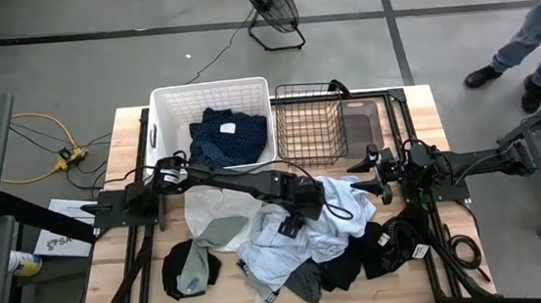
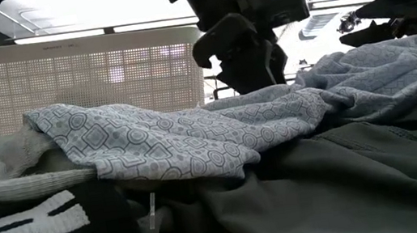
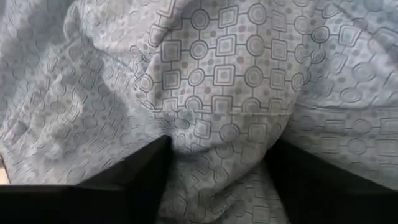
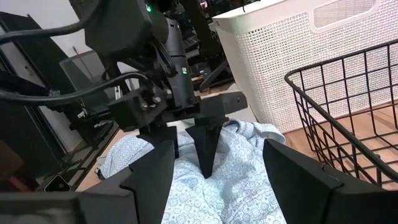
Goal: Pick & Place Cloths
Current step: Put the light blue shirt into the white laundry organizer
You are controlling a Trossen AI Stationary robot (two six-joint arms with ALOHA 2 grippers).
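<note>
Left gripper [image 4: 189,149] down on the light blue patterned cloth [image 1: 339,209] at the top of the heap, fingers [image 3: 134,177] straddling a raised fold of it and pressed into the fabric, half closed, grip not yet firm by the look of it. Fold directly below the gripper, running across between the fingers; lift straight up likely enough. Right gripper [image 1: 382,173] just beside the same cloth on its right, jaws standing apart, holding nothing. Rest of the cloths [image 1: 289,253] heaped on the wooden worktop [image 1: 424,109], white, grey and black, overlapping. Navy cloth [image 1: 230,135] already in the white tub [image 1: 164,107]; wire basket [image 1: 309,124] beside it. Beyond: concrete floor, fan [image 1: 270,9], a person's legs [image 1: 526,46] at the right
</note>
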